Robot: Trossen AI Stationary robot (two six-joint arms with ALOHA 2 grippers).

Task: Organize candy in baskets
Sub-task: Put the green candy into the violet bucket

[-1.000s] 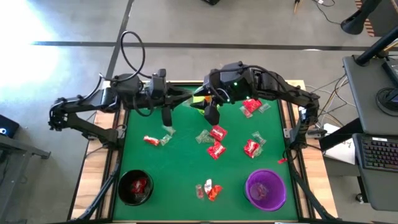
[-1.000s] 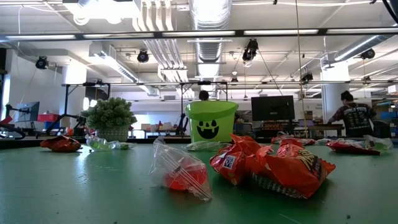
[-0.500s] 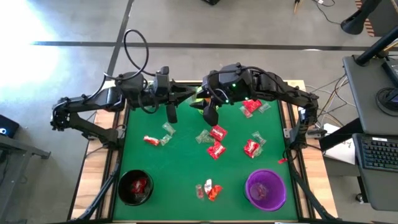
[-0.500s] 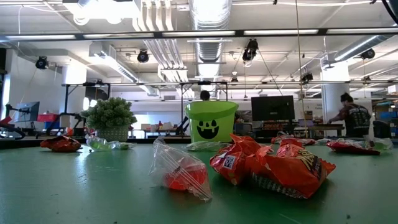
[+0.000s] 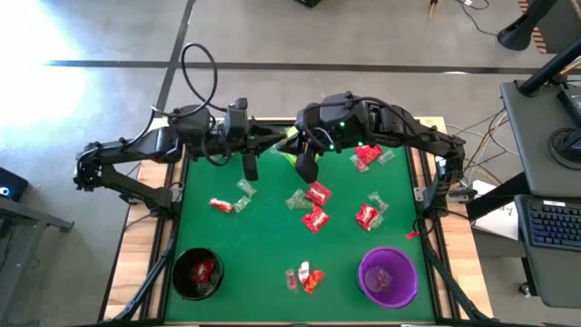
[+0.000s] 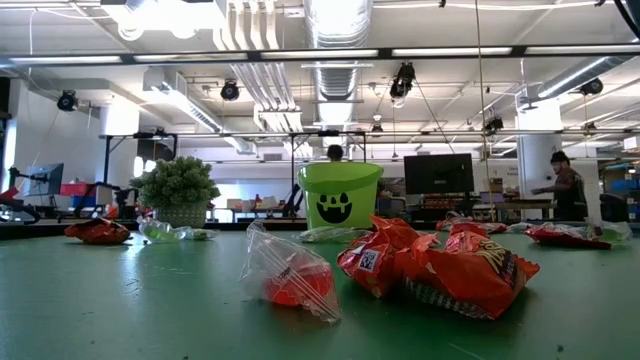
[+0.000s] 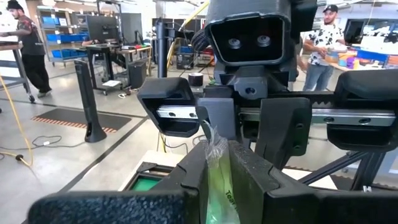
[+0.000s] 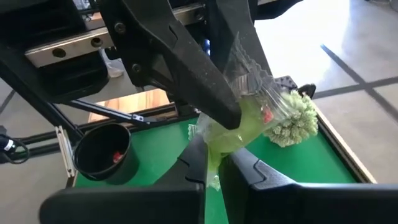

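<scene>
Held candy: a pale green sweet [image 8: 233, 127] in a clear crinkly wrapper is hanging between the two arms near the table's far edge, its twisted clear end fanning out above the green body.
Left gripper [image 7: 217, 163]: its fingers are pinching that green wrapper from one side.
Right gripper [image 8: 214, 163]: its fingers are closing tight on the same wrapper's other end.
Loose candy: red packets [image 5: 316, 193] and clear-wrapped pieces [image 5: 245, 188] are lying scattered across the middle of the green table [image 5: 272, 236]; in the low view one clear wrapper with a red sweet [image 6: 291, 272] is sitting just beside a heap of crumpled red packets [image 6: 455, 265].
Black basket [image 5: 198, 272]: sitting at the near left corner, holding red candy.
Purple basket [image 5: 388, 276]: sitting at the near right corner.
Lime green basket [image 6: 340, 195]: standing at the far edge, showing a black grinning face.
Spiky plant [image 6: 176, 189]: standing at the far side, well apart from the green basket.
Room: a person [image 6: 564, 188] is standing by desks behind the table.
</scene>
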